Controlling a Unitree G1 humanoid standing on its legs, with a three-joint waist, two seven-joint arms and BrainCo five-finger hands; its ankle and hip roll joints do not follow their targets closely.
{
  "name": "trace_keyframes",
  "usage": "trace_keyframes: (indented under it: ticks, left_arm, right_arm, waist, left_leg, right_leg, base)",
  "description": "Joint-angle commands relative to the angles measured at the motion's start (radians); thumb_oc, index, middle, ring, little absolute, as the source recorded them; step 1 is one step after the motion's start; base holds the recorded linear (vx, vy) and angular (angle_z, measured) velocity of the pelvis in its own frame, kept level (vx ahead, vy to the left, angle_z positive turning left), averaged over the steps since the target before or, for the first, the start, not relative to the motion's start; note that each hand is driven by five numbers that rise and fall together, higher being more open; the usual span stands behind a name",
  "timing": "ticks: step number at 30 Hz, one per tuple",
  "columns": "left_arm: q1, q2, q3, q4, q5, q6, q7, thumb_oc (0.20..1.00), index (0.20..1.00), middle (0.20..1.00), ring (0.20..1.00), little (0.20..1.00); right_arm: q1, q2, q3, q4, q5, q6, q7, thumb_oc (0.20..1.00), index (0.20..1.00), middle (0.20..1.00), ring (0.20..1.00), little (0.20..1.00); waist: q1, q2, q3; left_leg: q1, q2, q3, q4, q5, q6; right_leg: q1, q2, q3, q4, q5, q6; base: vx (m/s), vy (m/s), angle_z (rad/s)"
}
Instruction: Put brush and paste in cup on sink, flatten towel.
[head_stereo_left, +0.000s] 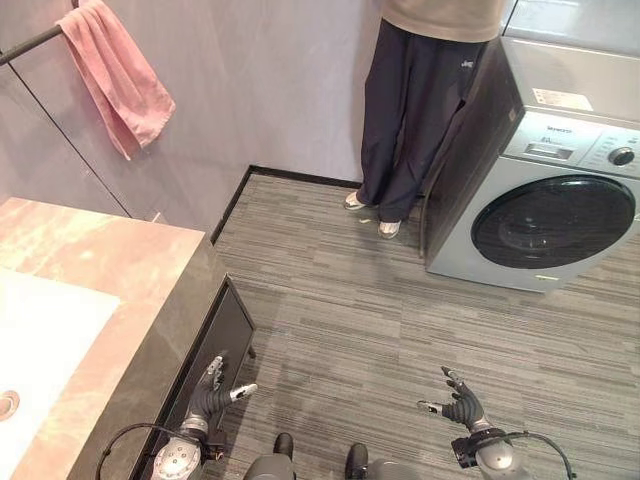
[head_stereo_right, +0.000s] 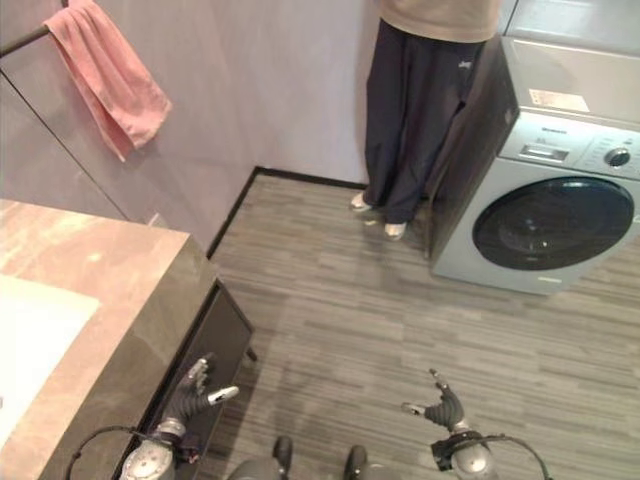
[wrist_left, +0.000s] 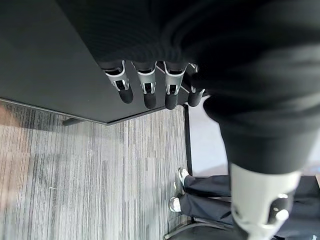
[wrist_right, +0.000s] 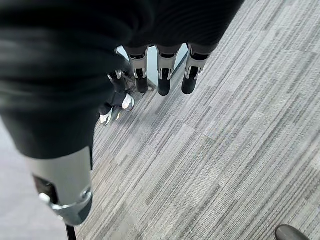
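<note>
A soft pink towel (head_stereo_left: 115, 70) hangs bunched over a dark rail at 10 o'clock on the smooth grey wall, above the marbled pink bench (head_stereo_left: 100, 265) with its white rectangular sink (head_stereo_left: 45, 350). The left robot hand (head_stereo_left: 212, 390) hangs beside the black cabinet front (head_stereo_left: 215, 340), fingers spread and empty. The right robot hand (head_stereo_left: 458, 405) hovers over striped grey floor (head_stereo_left: 400, 320), fingers spread, empty.

Light: even and soft across the striped floor (head_stereo_left: 400, 330).
Glare: washes out the white basin (head_stereo_left: 45, 340).
Blur: dark hand covers, wrist views.
</note>
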Motion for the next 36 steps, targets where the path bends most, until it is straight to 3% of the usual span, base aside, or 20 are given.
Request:
trace_keyframes:
  ticks: [1, 3, 5, 9, 10, 14, 17, 19, 21, 24, 26, 27, 32, 34, 35, 36]
  left_arm:
    - [-0.039, 0.026, 0.001, -0.041, 0.022, -0.022, 0.028, 1.0, 1.0, 1.0, 1.0, 1.0]
    - [-0.051, 0.027, -0.006, -0.04, 0.025, -0.024, 0.033, 1.0, 1.0, 1.0, 1.0, 1.0]
    - [-0.055, 0.028, -0.008, -0.022, 0.029, -0.028, 0.039, 1.0, 1.0, 1.0, 1.0, 1.0]
    - [-0.046, 0.033, 0.001, -0.018, 0.045, -0.033, 0.049, 1.0, 1.0, 1.0, 1.0, 1.0]
    - [-0.037, 0.037, 0.014, -0.02, 0.063, -0.033, 0.054, 1.0, 1.0, 1.0, 1.0, 1.0]
    - [-0.023, 0.049, 0.036, -0.041, 0.061, -0.038, 0.059, 1.0, 1.0, 1.0, 1.0, 1.0]
    - [-0.003, 0.066, 0.055, -0.07, 0.047, -0.039, 0.053, 1.0, 1.0, 1.0, 1.0, 1.0]
    - [0.006, 0.076, 0.066, -0.089, 0.035, -0.039, 0.05, 1.0, 1.0, 1.0, 1.0, 1.0]
    - [0.008, 0.081, 0.068, -0.093, 0.032, -0.039, 0.047, 1.0, 1.0, 1.0, 1.0, 1.0]
    - [0.018, 0.092, 0.066, -0.108, 0.035, -0.038, 0.039, 1.0, 1.0, 1.0, 1.0, 1.0]
    - [0.016, 0.108, 0.059, -0.116, 0.049, -0.031, 0.034, 1.0, 1.0, 1.0, 1.0, 1.0]
    - [0.014, 0.116, 0.055, -0.121, 0.056, -0.029, 0.033, 1.0, 1.0, 1.0, 1.0, 1.0]
    - [0.022, 0.129, 0.058, -0.137, 0.061, -0.021, 0.029, 1.0, 1.0, 1.0, 1.0, 1.0]
    - [0.024, 0.132, 0.058, -0.153, 0.068, -0.014, 0.027, 1.0, 1.0, 1.0, 1.0, 1.0]
    - [0.022, 0.135, 0.056, -0.161, 0.075, -0.014, 0.025, 1.0, 1.0, 1.0, 1.0, 1.0]
    - [0.018, 0.132, 0.053, -0.154, 0.08, -0.018, 0.026, 1.0, 1.0, 1.0, 1.0, 1.0]
  right_arm:
    - [-0.02, -0.036, -0.036, -0.075, 0.034, -0.03, 0.0, 1.0, 1.0, 1.0, 1.0, 1.0]
    - [-0.019, -0.046, -0.044, -0.092, 0.037, -0.03, -0.004, 1.0, 1.0, 1.0, 1.0, 1.0]
    - [-0.022, -0.051, -0.049, -0.089, 0.031, -0.028, -0.009, 1.0, 1.0, 1.0, 1.0, 1.0]
    - [-0.021, -0.04, -0.035, -0.08, 0.013, -0.029, -0.016, 1.0, 1.0, 1.0, 1.0, 1.0]
    - [-0.025, -0.032, -0.016, -0.089, -0.002, -0.027, -0.01, 1.0, 1.0, 1.0, 1.0, 1.0]
    - [-0.037, -0.001, 0.001, -0.077, -0.019, -0.024, 0.001, 1.0, 1.0, 1.0, 1.0, 1.0]
    - [-0.046, 0.016, -0.004, -0.088, -0.013, -0.018, 0.01, 1.0, 1.0, 1.0, 1.0, 1.0]
    - [-0.056, 0.028, -0.005, -0.1, -0.008, -0.021, 0.016, 1.0, 1.0, 1.0, 1.0, 1.0]
    - [-0.058, 0.03, -0.005, -0.107, -0.009, -0.02, 0.018, 1.0, 1.0, 1.0, 1.0, 1.0]
    - [-0.058, 0.04, -0.006, -0.118, -0.007, -0.018, 0.026, 1.0, 1.0, 1.0, 1.0, 1.0]
    - [-0.055, 0.049, 0.0, -0.127, -0.005, -0.015, 0.039, 1.0, 1.0, 1.0, 1.0, 1.0]
    - [-0.056, 0.049, 0.003, -0.125, -0.009, -0.012, 0.044, 1.0, 1.0, 1.0, 1.0, 1.0]
    - [-0.06, 0.048, 0.001, -0.132, -0.009, -0.008, 0.043, 1.0, 1.0, 1.0, 1.0, 1.0]
    - [-0.063, 0.05, -0.006, -0.134, -0.003, -0.009, 0.034, 1.0, 1.0, 1.0, 1.0, 1.0]
    - [-0.063, 0.046, -0.01, -0.143, -0.004, -0.01, 0.033, 1.0, 1.0, 1.0, 1.0, 1.0]
    - [-0.061, 0.042, -0.01, -0.147, -0.002, -0.014, 0.036, 1.0, 1.0, 1.0, 1.0, 1.0]
  waist:
    - [0.0, -0.054, 0.025]
    - [0.01, -0.059, 0.047]
    - [0.019, -0.071, 0.048]
    - [0.049, -0.066, 0.043]
    - [0.07, -0.063, 0.033]
    - [0.086, -0.086, -0.006]
    - [0.098, -0.106, -0.024]
    - [0.109, -0.126, -0.028]
    - [0.114, -0.129, -0.03]
    - [0.12, -0.144, -0.038]
    - [0.117, -0.148, -0.04]
    - [0.114, -0.142, -0.037]
    - [0.111, -0.121, -0.028]
    - [0.101, -0.097, -0.018]
    - [0.089, -0.09, -0.014]
    - [0.073, -0.08, -0.007]
  left_leg:
    - [-0.002, -0.082, 0.034, 0.19, -0.025, 0.012]
    - [-0.065, -0.068, 0.045, 0.227, 0.01, 0.007]
    - [-0.148, -0.086, 0.059, 0.165, -0.011, 0.02]
    - [-0.216, -0.085, 0.063, 0.002, 0.122, 0.008]
    - [-0.224, -0.076, 0.098, -0.086, 0.176, 0.006]
    - [-0.19, -0.088, 0.074, -0.065, 0.156, 0.036]
    - [-0.192, -0.098, 0.094, -0.003, 0.104, 0.057]
    - [-0.196, -0.115, 0.112, 0.062, 0.047, 0.075]
    - [-0.194, -0.117, 0.117, 0.065, 0.032, 0.08]
    - [-0.181, -0.139, 0.118, 0.087, -0.008, 0.099]
    - [-0.149, -0.165, 0.1, 0.096, -0.042, 0.118]
    - [-0.123, -0.178, 0.08, 0.095, -0.056, 0.13]
    - [-0.064, -0.189, 0.044, 0.085, -0.068, 0.15]
    - [-0.043, -0.183, 0.023, 0.089, -0.066, 0.156]
    - [-0.025, -0.183, 0.007, 0.077, -0.067, 0.157]
    - [0.0, -0.176, -0.004, 0.066, -0.06, 0.154]
  right_leg:
    - [0.067, 0.014, 0.072, -0.09, 0.042, 0.036]
    - [0.1, 0.013, 0.066, -0.108, 0.035, 0.027]
    - [0.131, 0.002, 0.075, -0.13, 0.027, 0.036]
    - [0.186, 0.037, 0.115, -0.154, 0.013, 0.039]
    - [0.227, 0.055, 0.152, -0.162, -0.007, 0.044]
    - [0.264, 0.022, 0.176, -0.148, -0.028, 0.071]
    - [0.261, -0.012, 0.191, -0.115, -0.023, 0.094]
    - [0.25, -0.043, 0.192, -0.062, 0.038, 0.125]
    - [0.248, -0.05, 0.194, -0.056, 0.052, 0.132]
    - [0.244, -0.081, 0.192, -0.012, 0.118, 0.161]
    - [0.212, -0.103, 0.191, 0.092, 0.217, 0.183]
    - [0.185, -0.106, 0.195, 0.159, 0.268, 0.185]
    - [0.125, -0.128, 0.164, 0.285, 0.346, 0.184]
    - [0.084, -0.104, 0.156, 0.345, 0.333, 0.178]
    - [0.04, -0.074, 0.175, 0.355, 0.295, 0.171]
    - [-0.023, -0.038, 0.166, 0.349, 0.21, 0.148]
  base:
    - [0.03, -0.088, 0.43]
    - [0.13, -0.12, 0.26]
    - [0.23, -0.019, 0.16]
    - [0.29, 0.059, -0.09]
    - [0.46, 0.167, -0.51]
    - [0.34, 0.169, -0.69]
    - [0.27, 0.226, -0.6]
    - [0.2, 0.206, -0.08]
    - [0.1, 0.121, -0.1]
    - [0.16, 0.181, -0.25]
    - [0.24, 0.287, 0.38]
    - [0.22, 0.253, 0.35]
    - [0.12, 0.137, 0.17]
    - [0.13, 0.141, 0.02]
    - [0.18, 0.131, 0.1]
    - [0.21, 0.144, 0.26]
